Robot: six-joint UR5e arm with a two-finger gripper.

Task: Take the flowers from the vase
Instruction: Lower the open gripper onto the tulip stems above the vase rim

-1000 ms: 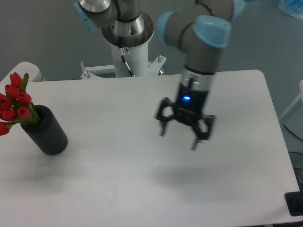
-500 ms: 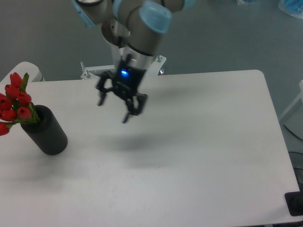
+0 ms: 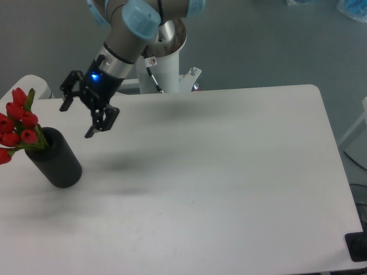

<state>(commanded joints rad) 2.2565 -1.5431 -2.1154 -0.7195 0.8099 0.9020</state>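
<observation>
Flowers [image 3: 17, 125], a tied bunch of red tulip buds with green leaves, are sitting in the matte black cylindrical vase [image 3: 55, 157] at the far left of the white counter [image 3: 229, 172], with the buds leaning out over the vase's left rim toward the counter's left edge. Stems are hiding inside the vase, so only the heads and leaves are offering a grip. The two-finger claw [image 3: 78, 117] is hanging released and empty above the counter, tilted, just up and right of the bunch and apart from it. Judging from this pose, the arm is lining up an approach from the right. Open counter is lying to the right of the vase, whereas the left edge is sitting close behind the buds, leaving little margin there.
</observation>
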